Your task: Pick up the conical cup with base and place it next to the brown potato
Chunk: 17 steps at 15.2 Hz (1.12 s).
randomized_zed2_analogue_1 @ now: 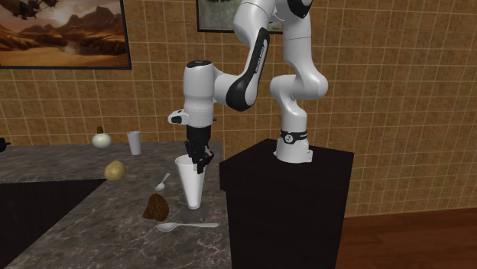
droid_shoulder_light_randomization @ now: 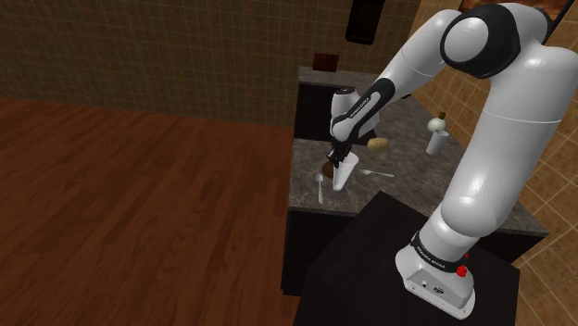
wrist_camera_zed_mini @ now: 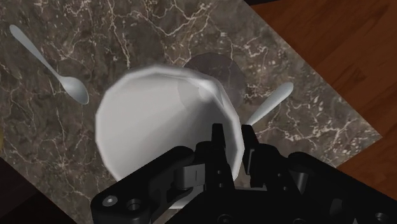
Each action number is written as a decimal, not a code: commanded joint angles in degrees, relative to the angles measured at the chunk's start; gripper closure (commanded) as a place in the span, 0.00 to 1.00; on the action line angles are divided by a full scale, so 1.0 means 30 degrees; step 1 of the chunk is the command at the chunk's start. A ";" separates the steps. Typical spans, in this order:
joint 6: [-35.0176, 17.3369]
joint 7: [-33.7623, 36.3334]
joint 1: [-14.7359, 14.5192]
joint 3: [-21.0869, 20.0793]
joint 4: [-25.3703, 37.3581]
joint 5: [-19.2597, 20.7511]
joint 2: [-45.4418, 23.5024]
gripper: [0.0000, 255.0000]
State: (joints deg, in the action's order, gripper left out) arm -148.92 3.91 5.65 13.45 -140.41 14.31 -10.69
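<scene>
Gripper pinches the white cup by its rim; the cup seems to stand on the counter just beside the brown potato, so probably only release and retreat remain

On the tabletop the conical cup is stood between a far spoon and a near spoon; a lump, possibly a potato, is found beside it

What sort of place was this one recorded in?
Probably a home kitchen: a dark stone counter runs along a tan tiled wall, a spoon lies on it, and the gripper clasps a white cup.
</scene>
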 commanded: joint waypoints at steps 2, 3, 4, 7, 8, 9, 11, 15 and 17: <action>0.0004 -0.0009 0.0009 0.0007 -0.0003 0.0000 -0.0013 1.00; -0.0004 -0.0010 0.0010 0.0008 -0.0002 -0.0001 -0.0022 1.00; 0.0005 0.0001 0.0003 0.0004 -0.0010 0.0003 -0.0007 1.00; 0.0781 -0.0086 -0.0032 0.0018 0.0007 0.0022 0.0760 1.00; 0.1043 -0.0116 -0.0044 0.0021 0.0021 0.0028 0.1010 1.00; 0.1305 -0.0145 -0.0055 0.0023 0.0040 0.0032 0.1256 1.00; 0.1834 -0.0204 -0.0076 0.0023 0.0091 0.0039 0.1738 1.00; 0.2902 -0.0324 -0.0114 0.0012 0.0248 0.0044 0.2659 1.00; 0.3440 -0.0385 -0.0132 0.0001 0.0352 0.0041 0.3097 1.00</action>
State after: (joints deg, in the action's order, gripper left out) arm -139.47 2.85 5.26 13.44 -139.33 14.36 -2.31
